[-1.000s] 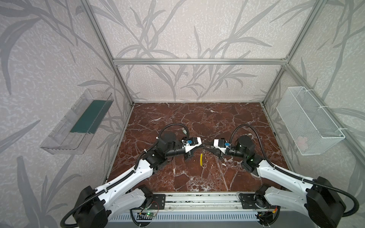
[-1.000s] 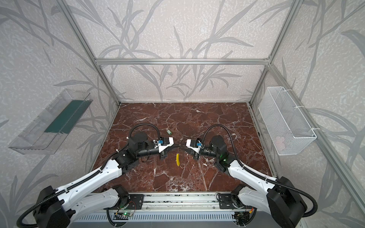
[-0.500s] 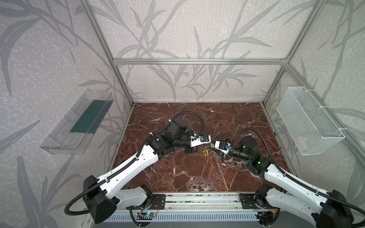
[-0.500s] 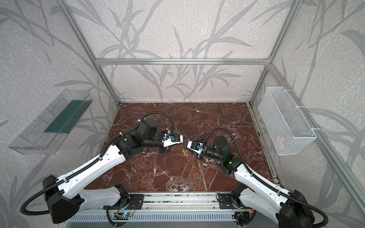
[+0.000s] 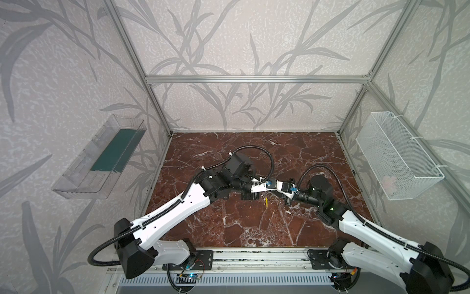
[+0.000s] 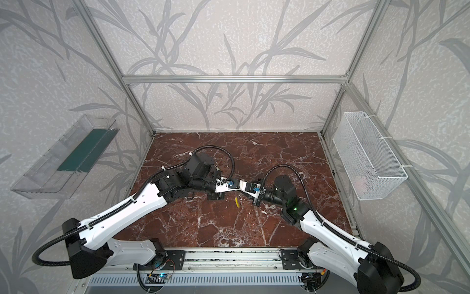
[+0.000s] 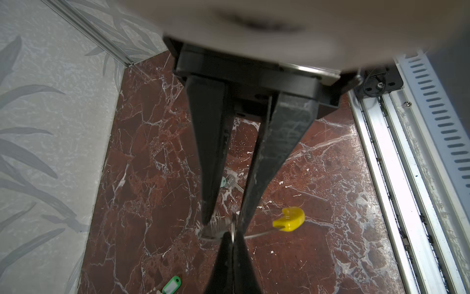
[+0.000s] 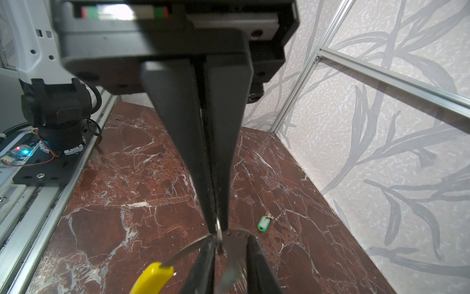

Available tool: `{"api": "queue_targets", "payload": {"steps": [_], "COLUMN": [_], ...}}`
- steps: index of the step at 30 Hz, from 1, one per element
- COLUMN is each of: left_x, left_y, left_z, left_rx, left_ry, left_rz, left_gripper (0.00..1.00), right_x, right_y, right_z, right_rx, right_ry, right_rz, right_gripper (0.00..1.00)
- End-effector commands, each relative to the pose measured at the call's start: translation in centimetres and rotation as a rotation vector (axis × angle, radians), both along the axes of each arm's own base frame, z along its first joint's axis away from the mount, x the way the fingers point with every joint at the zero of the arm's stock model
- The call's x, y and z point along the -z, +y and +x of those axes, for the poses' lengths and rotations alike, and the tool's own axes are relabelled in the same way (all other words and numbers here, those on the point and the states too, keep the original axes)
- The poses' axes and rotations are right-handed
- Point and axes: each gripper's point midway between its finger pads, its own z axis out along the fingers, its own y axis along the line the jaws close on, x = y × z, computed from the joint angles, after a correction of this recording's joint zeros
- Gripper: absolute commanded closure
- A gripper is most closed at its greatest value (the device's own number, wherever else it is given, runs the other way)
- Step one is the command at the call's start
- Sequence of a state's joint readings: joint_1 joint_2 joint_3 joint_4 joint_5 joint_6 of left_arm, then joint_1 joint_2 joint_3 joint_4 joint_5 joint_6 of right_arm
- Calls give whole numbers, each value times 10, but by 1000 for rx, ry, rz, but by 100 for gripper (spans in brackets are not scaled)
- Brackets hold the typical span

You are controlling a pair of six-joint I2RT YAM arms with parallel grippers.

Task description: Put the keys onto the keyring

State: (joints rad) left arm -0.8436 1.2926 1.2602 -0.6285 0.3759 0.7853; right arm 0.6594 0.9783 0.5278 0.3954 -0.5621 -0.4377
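- Right gripper [image 7: 232,234]: fingers pressed together on the thin wire of the keyring [image 5: 266,202]. The same pinch shows from the right wrist camera.
- Keyring: held at the middle of the marble table [image 5: 254,229], where the two grippers meet tip to tip. It appears nearly edge-on in both top views, so its plane is close to upright.
- Yellow sleeve [image 7: 290,219]: below the grip. In both top views its long axis runs from the grippers toward the front rail. I cannot tell whether it touches the marble.
- Left gripper [image 7: 221,222]: jaws stand apart with a blurred metal piece [image 8: 234,254] in the gap. I cannot tell what the piece is or whether the pads touch it.
- Green key [image 8: 264,224]: flat on the table, well apart from the ring, on the back-wall side. Its metal end points away from the right wrist camera.
- Mint key [image 7: 223,182]: flat on the table beyond the left gripper's fingers and half hidden by one of them. Axis unclear.
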Motion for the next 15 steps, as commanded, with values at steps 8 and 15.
{"api": "queue_targets", "payload": {"steps": [8, 15], "left_x": [-1, 2], "left_y": [-1, -3], "left_z": [-2, -7], "left_rx": [27, 46], "left_ry": [-20, -10], "left_rz": [43, 47], "left_gripper": [100, 100], "right_x": [-8, -10], "right_y": [0, 0], "right_z": [-5, -2], "right_rx": [-15, 0], "right_ry": [-24, -23], "right_rz": [36, 57], "right_gripper": [85, 85]}}
